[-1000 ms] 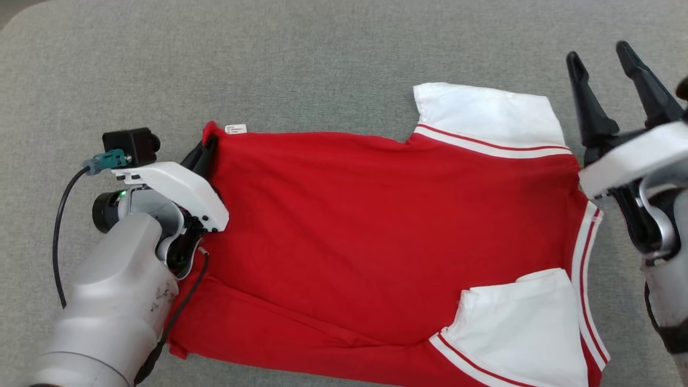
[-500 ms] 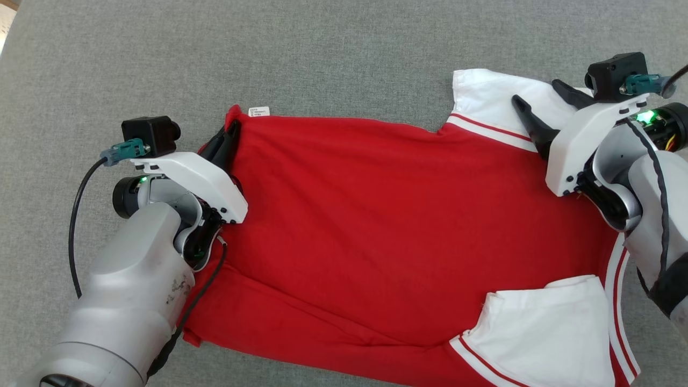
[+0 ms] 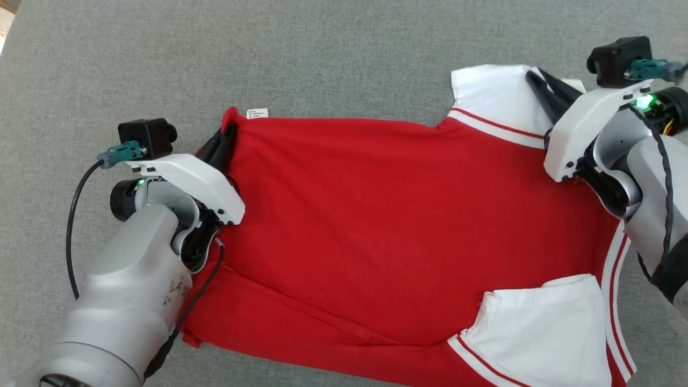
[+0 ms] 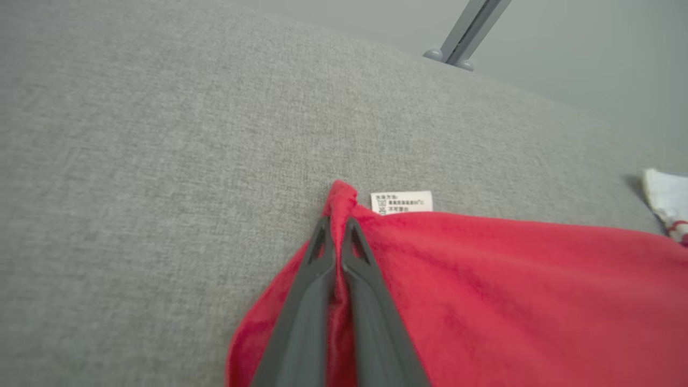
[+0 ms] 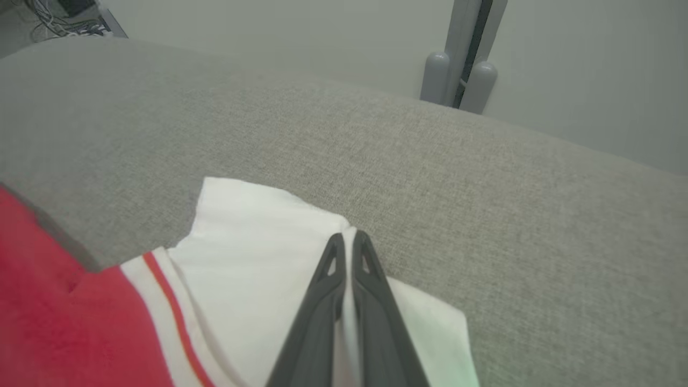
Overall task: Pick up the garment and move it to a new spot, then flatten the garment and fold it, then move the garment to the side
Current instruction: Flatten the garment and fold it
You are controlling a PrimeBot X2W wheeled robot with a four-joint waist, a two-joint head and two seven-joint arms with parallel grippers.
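While the red garment (image 3: pixel 387 215) lies spread on the grey cushion (image 3: pixel 322 54), the left gripper (image 4: pixel 337 226) pinches its red corner beside the white label (image 4: pixel 401 202), and the right gripper (image 5: pixel 348 239) pinches the white sleeve (image 3: pixel 489 91) nearer the far edge, jaws pressed together on cloth.

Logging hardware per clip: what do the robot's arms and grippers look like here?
The left arm and right arm are silver-grey, the left with dark scuff marks. Each wrist carries a white shell, a black camera with a teal plug, a green light and a thin black cable. The left gripper and right gripper have long, tapering dark grey fingers.
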